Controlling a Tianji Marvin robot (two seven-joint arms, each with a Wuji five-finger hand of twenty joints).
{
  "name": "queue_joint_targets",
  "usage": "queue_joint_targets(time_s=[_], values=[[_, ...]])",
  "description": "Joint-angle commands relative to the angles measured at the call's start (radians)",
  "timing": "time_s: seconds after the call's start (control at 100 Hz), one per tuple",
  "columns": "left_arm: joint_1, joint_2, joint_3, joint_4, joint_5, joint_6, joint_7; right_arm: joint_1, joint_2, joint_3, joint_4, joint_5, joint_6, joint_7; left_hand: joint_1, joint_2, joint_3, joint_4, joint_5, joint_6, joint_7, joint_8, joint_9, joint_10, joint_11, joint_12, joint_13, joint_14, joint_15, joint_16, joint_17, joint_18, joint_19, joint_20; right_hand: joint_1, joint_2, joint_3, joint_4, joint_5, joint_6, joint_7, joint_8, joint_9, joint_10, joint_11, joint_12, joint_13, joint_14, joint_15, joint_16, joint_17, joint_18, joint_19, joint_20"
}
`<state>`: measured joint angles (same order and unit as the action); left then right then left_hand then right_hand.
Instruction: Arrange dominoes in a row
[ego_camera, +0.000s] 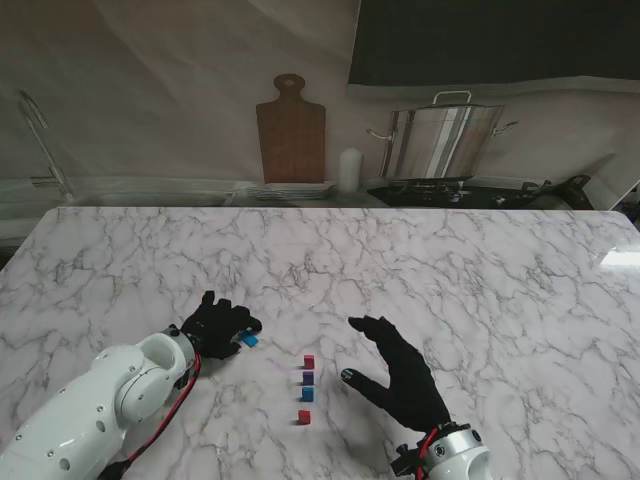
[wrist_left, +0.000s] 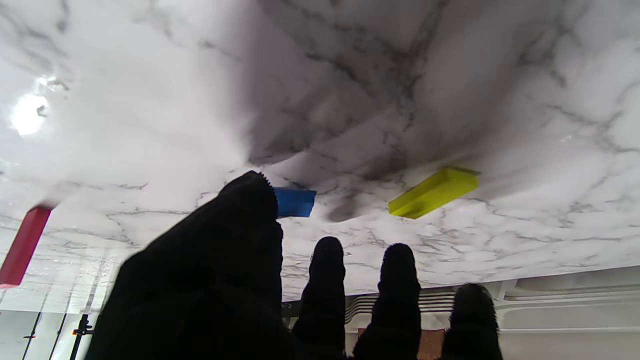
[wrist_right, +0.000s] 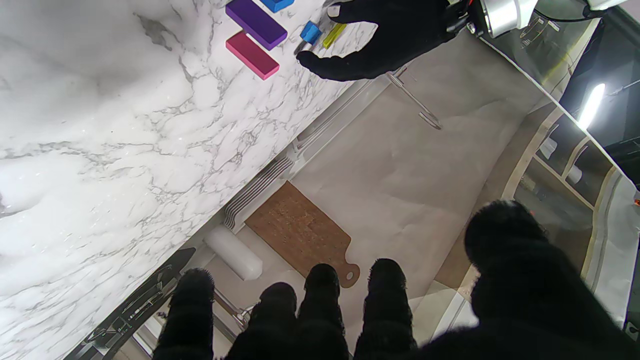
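Observation:
Four dominoes stand in a short row running toward me: a red one (ego_camera: 309, 361), a purple one (ego_camera: 308, 377), a blue one (ego_camera: 307, 394) and another red one (ego_camera: 304, 416). To the left of the row my left hand (ego_camera: 215, 325) hovers low with its fingers spread. A loose blue domino (ego_camera: 249, 340) lies at its thumb tip, partly behind the thumb (wrist_left: 250, 200) in the left wrist view. A yellow domino (wrist_left: 434, 192) lies flat under the fingers and is hidden in the stand view. My right hand (ego_camera: 400, 375) hovers open to the right of the row, holding nothing.
A wooden cutting board (ego_camera: 291, 128), a white cylinder (ego_camera: 348, 170) and a steel pot (ego_camera: 443, 140) stand behind the table's far edge (ego_camera: 330, 208). The marble top reaches well beyond both hands.

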<state>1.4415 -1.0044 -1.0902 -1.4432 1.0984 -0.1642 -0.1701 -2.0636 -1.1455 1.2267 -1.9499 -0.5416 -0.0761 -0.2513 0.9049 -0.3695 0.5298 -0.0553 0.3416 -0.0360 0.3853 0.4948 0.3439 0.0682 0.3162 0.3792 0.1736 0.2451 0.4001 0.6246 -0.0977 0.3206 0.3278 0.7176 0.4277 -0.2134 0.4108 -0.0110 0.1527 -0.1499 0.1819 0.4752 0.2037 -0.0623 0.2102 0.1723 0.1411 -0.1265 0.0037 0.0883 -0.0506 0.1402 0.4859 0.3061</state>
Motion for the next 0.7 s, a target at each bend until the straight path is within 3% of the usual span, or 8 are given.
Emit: queue_joint_targets(time_s=[0.0,0.25,0.3,0.39,0.44,0.69], values=[[-0.006,-0.001,0.013,0.018,-0.005,-0.007,-0.007,-0.003,-0.001,0.0,-0.003,0.003,0.004,0.002,0.024,-0.026,0.04,0.002,-0.01,-0.021,0.031,-0.001,-0.049,0.002,0.007,-0.013,-0.018,0.016,0.008,-0.006,-0.006,-0.003,-0.002,-0.007,0.009,0.015,-0.018,-0.013,-0.024,-0.023,0.011,-0.021,-0.02,-0.009,0.016,-0.006,0.008,-0.009,-0.008,0.002,-0.005,-0.025,0.012,0.001],[-0.014,-0.003,0.039,0.043,-0.018,0.004,0.018,-0.002,-0.001,0.001,-0.002,0.005,0.003,0.003,0.009,-0.033,0.064,-0.006,-0.04,-0.038,0.406,0.295,-0.051,-0.001,0.036,0.005,-0.018,0.013,0.025,-0.006,-0.009,-0.003,0.021,-0.035,0.009,0.017,-0.018,-0.013,-0.024,-0.023,0.011,-0.021,-0.019,-0.008,0.017,-0.006,0.008,-0.01,-0.008,0.002,-0.005,-0.025,0.012,0.001],[-0.016,-0.004,0.044,0.048,-0.022,0.008,0.024,-0.002,-0.001,0.001,-0.002,0.005,0.003,0.003,0.023,-0.045,0.054,-0.022,-0.035,-0.04,0.46,0.349,-0.044,0.001,0.041,0.008,-0.015,0.012,0.03,-0.004,-0.009,-0.002,0.024,-0.035,0.009,0.017,-0.018,-0.013,-0.024,-0.023,0.011,-0.021,-0.019,-0.008,0.017,-0.006,0.009,-0.01,-0.008,0.002,-0.005,-0.025,0.013,0.001],[-0.019,-0.006,0.053,0.055,-0.031,0.015,0.033,-0.002,-0.001,0.0,-0.002,0.004,0.002,0.003,0.051,-0.068,0.02,-0.049,-0.009,-0.035,0.51,0.402,-0.032,0.005,0.046,0.012,-0.01,0.012,0.034,-0.003,-0.008,-0.002,0.029,-0.035,0.008,0.017,-0.018,-0.013,-0.023,-0.023,0.012,-0.021,-0.019,-0.007,0.017,-0.006,0.009,-0.01,-0.008,0.002,-0.005,-0.025,0.013,0.001],[-0.02,-0.007,0.057,0.057,-0.035,0.02,0.034,-0.002,-0.001,0.0,-0.002,0.004,0.002,0.003,0.075,-0.068,-0.025,-0.047,0.0,-0.032,0.532,0.415,-0.026,0.008,0.047,0.014,-0.008,0.012,0.037,-0.002,-0.008,-0.002,0.031,-0.037,0.008,0.017,-0.018,-0.013,-0.024,-0.023,0.012,-0.021,-0.019,-0.008,0.017,-0.006,0.009,-0.009,-0.008,0.002,-0.005,-0.025,0.013,0.001],[-0.022,-0.01,0.065,0.063,-0.046,0.033,0.047,-0.001,-0.001,0.0,-0.002,0.005,0.002,0.003,0.111,-0.082,-0.053,-0.045,-0.003,-0.028,0.731,0.563,0.055,-0.002,0.091,0.04,0.032,0.009,0.051,0.0,-0.002,0.002,0.06,-0.037,0.008,0.017,-0.018,-0.013,-0.024,-0.023,0.012,-0.022,-0.02,-0.008,0.018,-0.006,0.009,-0.009,-0.008,0.002,-0.004,-0.025,0.014,0.001]])
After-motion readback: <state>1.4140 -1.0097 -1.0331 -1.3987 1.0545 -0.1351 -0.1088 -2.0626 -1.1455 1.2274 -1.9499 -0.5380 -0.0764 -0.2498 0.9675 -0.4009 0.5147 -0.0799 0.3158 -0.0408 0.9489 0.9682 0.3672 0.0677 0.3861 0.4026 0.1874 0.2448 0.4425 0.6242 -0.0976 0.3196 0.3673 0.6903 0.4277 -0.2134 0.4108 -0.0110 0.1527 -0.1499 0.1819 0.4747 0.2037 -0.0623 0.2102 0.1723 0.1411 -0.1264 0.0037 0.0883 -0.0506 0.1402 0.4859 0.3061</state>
